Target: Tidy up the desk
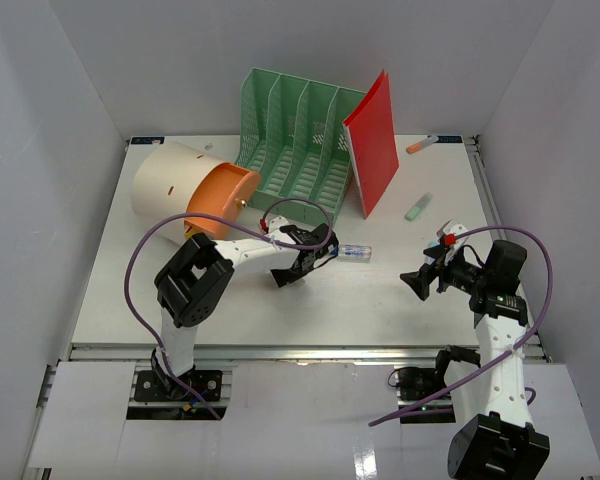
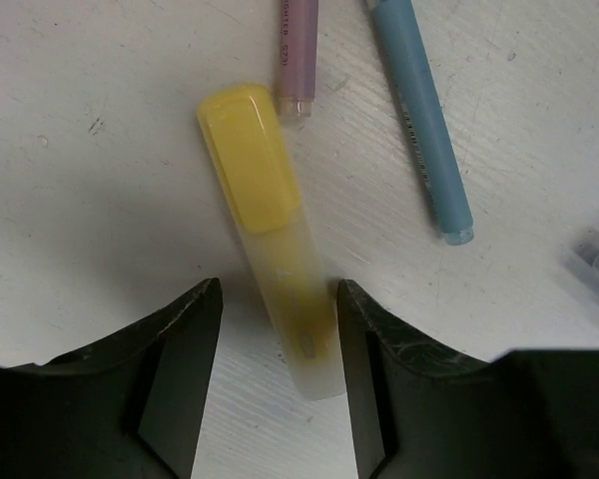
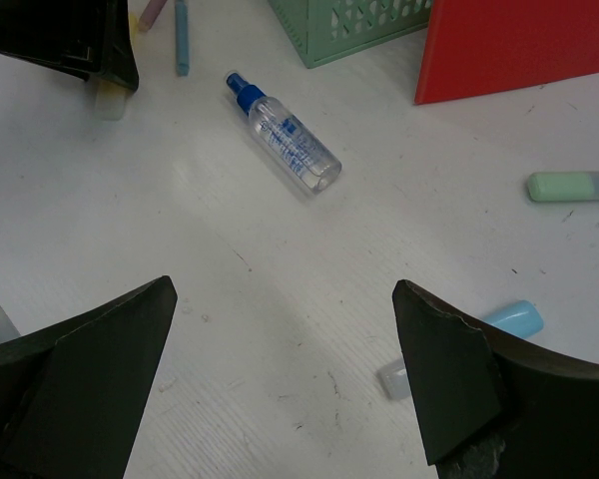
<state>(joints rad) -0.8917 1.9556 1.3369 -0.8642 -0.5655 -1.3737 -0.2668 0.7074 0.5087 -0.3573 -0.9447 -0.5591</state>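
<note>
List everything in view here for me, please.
desk: 1, white, under everything
file rack: 1, green, far centre
folder: 1, red, leaning on file rack
cylinder: 1, beige, orange face, far left
spray bottle: 1, clear, blue cap, centre
yellow highlighter: 1, yellow, left of spray bottle
purple pen: 1, purple, beyond yellow highlighter
blue pen: 1, blue, beside purple pen
marker: 1, orange, far right
green highlighter: 1, pale green, right of folder
blue highlighter: 1, light blue, right side
left pincer: 1, black, open astride yellow highlighter
right pincer: 1, black, open, empty
</note>
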